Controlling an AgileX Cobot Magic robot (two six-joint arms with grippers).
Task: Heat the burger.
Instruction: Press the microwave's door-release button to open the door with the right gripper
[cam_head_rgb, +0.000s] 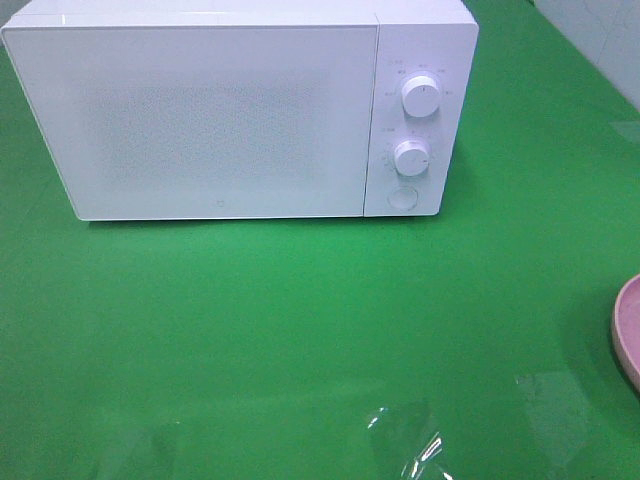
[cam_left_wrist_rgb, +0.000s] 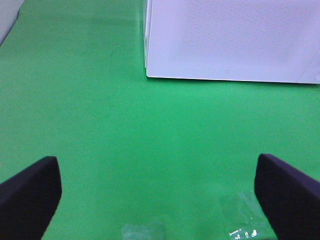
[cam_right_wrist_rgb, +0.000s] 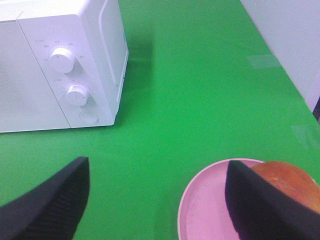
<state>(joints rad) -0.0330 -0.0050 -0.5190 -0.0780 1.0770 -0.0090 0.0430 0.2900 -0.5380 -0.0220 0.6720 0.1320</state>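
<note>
Smooth white plastic microwave (cam_head_rgb: 200, 110) — sheeny green table (cam_head_rgb: 300, 330) — glossy-bunned burger (cam_right_wrist_rgb: 292, 179).

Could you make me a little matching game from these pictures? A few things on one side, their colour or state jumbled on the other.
Things:
1. microwave
2. burger
3. plate
4. left hand

Colour or state:
a. pink
b. open, holding nothing
c. white, door shut
d. golden-brown bun

Pairs: 1-c, 2-d, 3-a, 4-b.
</note>
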